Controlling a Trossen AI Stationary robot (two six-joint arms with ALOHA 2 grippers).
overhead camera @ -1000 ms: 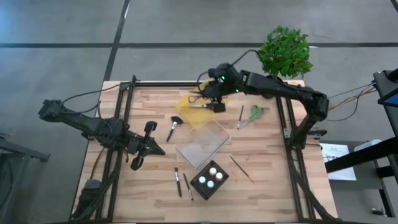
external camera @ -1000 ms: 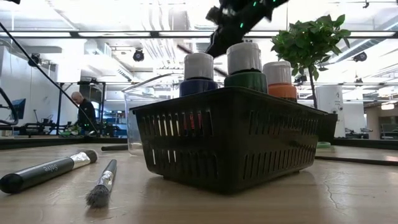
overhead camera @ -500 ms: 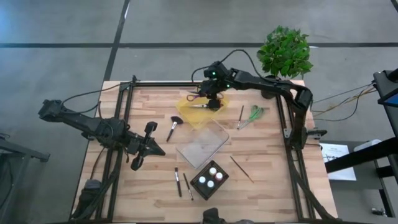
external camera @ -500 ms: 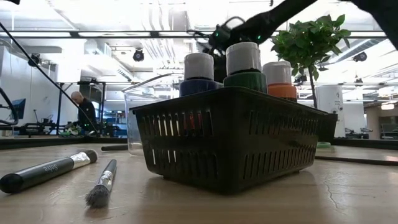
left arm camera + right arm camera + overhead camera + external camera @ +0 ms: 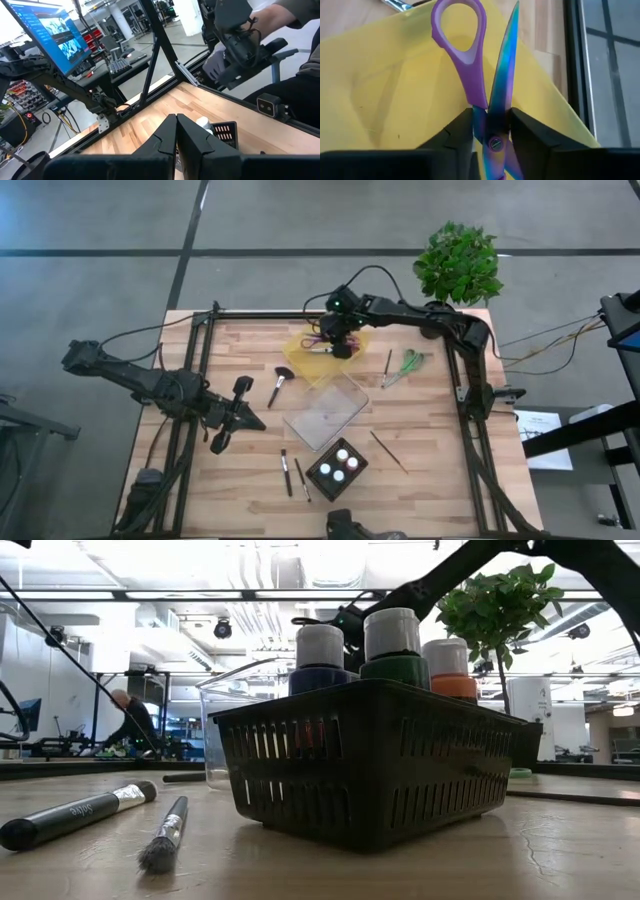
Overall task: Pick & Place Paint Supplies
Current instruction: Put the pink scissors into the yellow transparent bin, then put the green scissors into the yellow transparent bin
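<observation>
My right gripper is low over a yellow tray at the table's far side, shut on purple-handled scissors. A black basket near the front holds four white-capped paint bottles, among them blue, green and orange. Thin brushes lie flat on the wood: one left of the tray, two beside the basket, one to its right, and one right of the tray. My left gripper waits shut above the table's left half. My right gripper pinches the scissors at their pivot between its two fingers. It comes slanting down from the table's right. One purple handle loop and one blade spread away from the fingers over the tray. I cannot tell whether they rest on it.
A clear plastic container lies at mid-table between tray and basket. Green-handled scissors lie right of the tray. A potted plant stands at the far right corner. Black frame rails run along the table's sides. A person shows beyond the table.
My right gripper has come down toward the yellow tray with the purple scissors, and its arm has folded lower.
</observation>
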